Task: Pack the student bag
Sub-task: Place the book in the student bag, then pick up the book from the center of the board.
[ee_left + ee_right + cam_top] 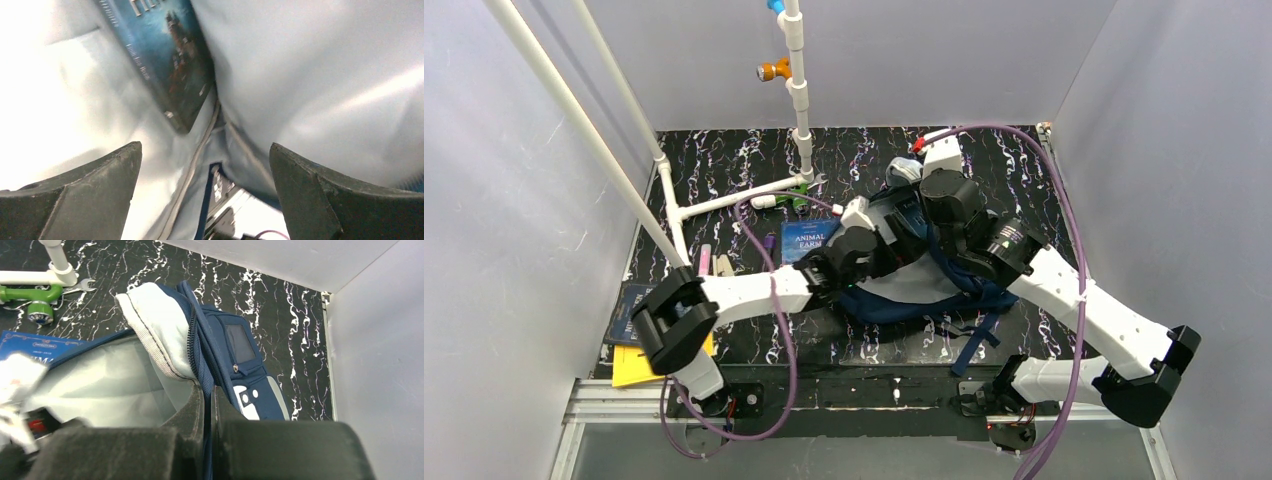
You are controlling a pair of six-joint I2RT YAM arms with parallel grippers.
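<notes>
Left gripper (204, 150) jaws stood wide, empty, inside the navy fabric student backpack (944, 300) mid black marbled table (724, 160). A blue paperback book (170, 65) lay at eleven o'clock. Right gripper (209, 405) pinched the zipper rim (192, 350). Best withdraw straight, no snagging!

One student bag (919, 303). Three books: Animal Farm (807, 240) and a dark blue book (628, 316) on the worktop (724, 160), plus a teal-covered book (167, 65) inside the bag. One yellow pad (632, 368). One pink marker (705, 262). One wrench (86, 286). Two tools: left tool (205, 150), right tool (209, 392).
</notes>
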